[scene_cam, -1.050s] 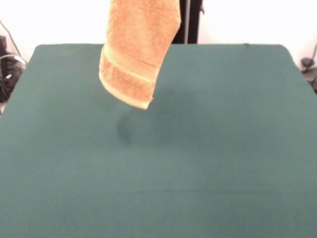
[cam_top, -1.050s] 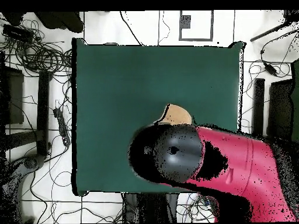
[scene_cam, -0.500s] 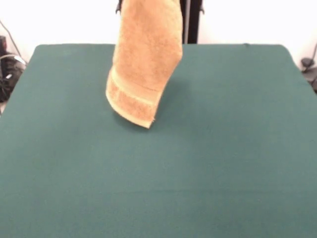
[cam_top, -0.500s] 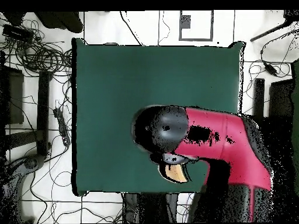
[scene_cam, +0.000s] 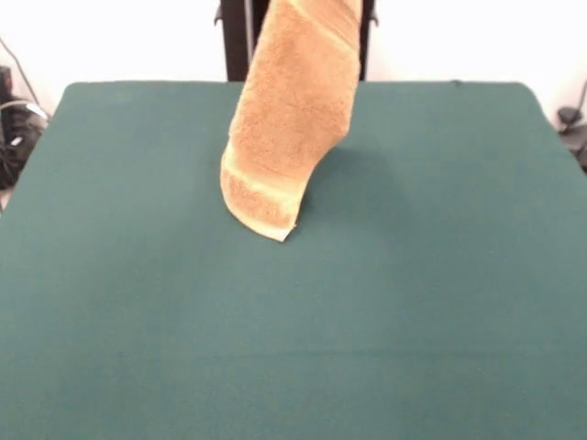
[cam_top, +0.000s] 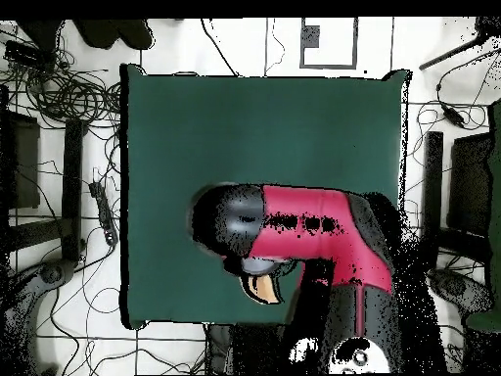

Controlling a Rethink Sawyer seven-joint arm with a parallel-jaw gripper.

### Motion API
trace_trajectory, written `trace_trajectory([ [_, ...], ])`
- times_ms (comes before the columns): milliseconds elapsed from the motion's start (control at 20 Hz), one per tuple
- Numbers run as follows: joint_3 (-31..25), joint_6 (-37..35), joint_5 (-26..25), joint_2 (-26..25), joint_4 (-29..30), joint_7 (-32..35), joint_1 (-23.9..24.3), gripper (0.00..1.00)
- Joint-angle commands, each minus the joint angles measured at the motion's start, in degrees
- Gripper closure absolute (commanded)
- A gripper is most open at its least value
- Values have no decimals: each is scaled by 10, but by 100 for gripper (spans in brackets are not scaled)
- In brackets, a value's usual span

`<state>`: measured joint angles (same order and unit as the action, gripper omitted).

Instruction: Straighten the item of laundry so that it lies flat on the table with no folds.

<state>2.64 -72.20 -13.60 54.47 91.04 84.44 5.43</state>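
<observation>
Front view: the near half of the table (scene_cam: 293,348) is bare dark green cloth. Farther back, a little left of centre, the orange-tan towel (scene_cam: 289,119) hangs down from above the picture's top edge. It drapes as a long, narrow strip, tilted so that its lower end sits further left than its top. A paler woven band crosses it near the bottom, and the lowest corner comes down to the green cloth or just above it; I cannot tell whether it touches. A faint shadow lies on the table to the right of the hanging cloth. Behind the towel, dark upright parts of the robot show at the far edge.

From overhead, the red and black arm (cam_top: 303,223) reaches across the table, covering most of the towel; only a small orange piece (cam_top: 262,288) shows beneath its black end. The gripper itself is out of sight in the front view, but from overhead it shows in part at the arm's black end, closed on the towel.
</observation>
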Motion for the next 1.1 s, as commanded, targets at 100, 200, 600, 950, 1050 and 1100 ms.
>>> trace_trajectory([
  [100, -56, 37, 40, 13, 86, 77, -70, 100],
  [200, -53, 46, 48, 0, 79, 110, -89, 100],
  [600, -16, 134, 127, -69, 46, 310, -182, 100],
  [950, -32, 233, 45, -199, -66, 210, -196, 100],
  [1050, -21, 245, 41, -251, -111, 248, -221, 100],
  [1100, -11, 245, 46, -277, -135, 277, -235, 100],
])
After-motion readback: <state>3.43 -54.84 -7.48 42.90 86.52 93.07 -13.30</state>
